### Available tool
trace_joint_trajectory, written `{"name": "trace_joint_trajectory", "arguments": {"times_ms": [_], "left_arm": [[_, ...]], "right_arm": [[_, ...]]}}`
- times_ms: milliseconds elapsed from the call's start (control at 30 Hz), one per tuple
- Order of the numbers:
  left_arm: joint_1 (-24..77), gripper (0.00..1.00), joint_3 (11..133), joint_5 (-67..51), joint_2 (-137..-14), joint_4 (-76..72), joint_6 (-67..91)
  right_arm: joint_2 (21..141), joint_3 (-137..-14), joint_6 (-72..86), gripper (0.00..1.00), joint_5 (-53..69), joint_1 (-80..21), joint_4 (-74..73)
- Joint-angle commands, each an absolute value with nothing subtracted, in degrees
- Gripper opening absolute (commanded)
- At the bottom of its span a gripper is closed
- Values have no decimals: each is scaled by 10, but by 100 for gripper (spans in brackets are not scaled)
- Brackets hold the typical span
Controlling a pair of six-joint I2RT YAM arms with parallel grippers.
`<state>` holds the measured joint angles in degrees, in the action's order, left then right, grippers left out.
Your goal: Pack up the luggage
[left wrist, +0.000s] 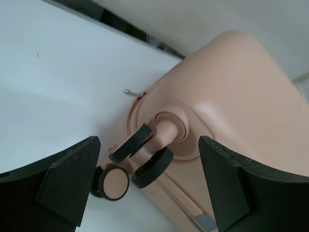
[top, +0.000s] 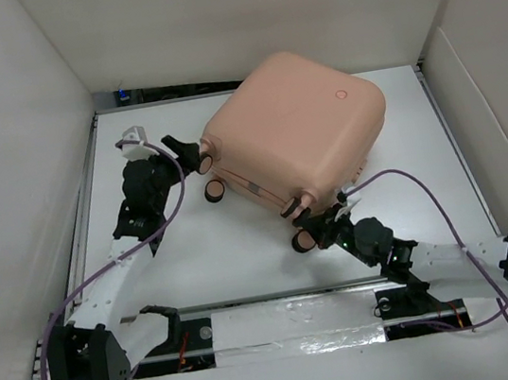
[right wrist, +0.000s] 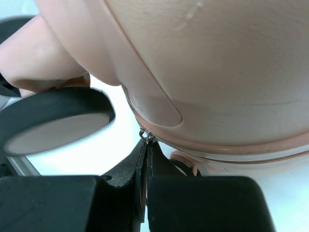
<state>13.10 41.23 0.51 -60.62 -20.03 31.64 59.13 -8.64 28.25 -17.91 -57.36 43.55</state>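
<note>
Pinching zipper pull [right wrist: 146, 136] at seam, right gripper [right wrist: 145, 151] jaws clenched flat together, big wheel [right wrist: 53, 123] just beside. Left gripper [left wrist: 147, 164] gaping wide, straddling corner caster [left wrist: 153, 166], touching nothing. Luggage [top: 297, 126] lies closed on table [top: 245, 258], toward back.

The left arm [top: 105, 284] and right arm [top: 446, 262] are made of white links and black joints, each trailed by a purple cable [top: 390, 171]. Matte black left-wrist fingers [left wrist: 63, 186] are seen at 8 and 4 o'clock.

no readable text, labels or numbers
</note>
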Motion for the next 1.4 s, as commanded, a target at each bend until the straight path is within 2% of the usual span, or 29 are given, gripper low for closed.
{"name": "trace_joint_trajectory", "arguments": {"times_ms": [0,100,233,433,633,700,833,1033,1067,1133,1167,1200,1367], "left_arm": [[174,81,417,-11,-595,-165,240],[224,88,429,97,-579,-116,191],[224,99,479,54,-618,-44,144],[224,99,547,90,-692,-1,57],[213,99,602,17,-743,39,-36],[207,95,614,4,-758,55,-55],[201,85,631,-35,-785,53,-70],[201,58,655,-93,-820,54,-75],[201,39,659,-102,-825,57,-76],[201,22,672,-112,-844,62,-69],[201,3,674,-121,-847,60,-62],[201,0,676,-136,-850,58,-55],[268,0,668,-146,-833,51,16]], "right_arm": [[541,-123,253,0,-153,-589,450],[523,-121,250,0,-134,-575,437],[512,-115,254,0,-99,-550,434],[505,-101,265,0,-41,-524,457],[498,-107,261,0,-29,-524,443],[499,-108,259,0,-25,-519,443],[498,-108,257,0,-28,-519,439],[497,-111,254,0,-26,-512,432],[497,-112,255,0,-25,-507,430],[492,-112,256,0,-27,-507,427],[491,-113,258,0,-26,-501,427],[490,-116,254,0,-23,-491,426],[468,-160,248,0,36,-421,360]]}}
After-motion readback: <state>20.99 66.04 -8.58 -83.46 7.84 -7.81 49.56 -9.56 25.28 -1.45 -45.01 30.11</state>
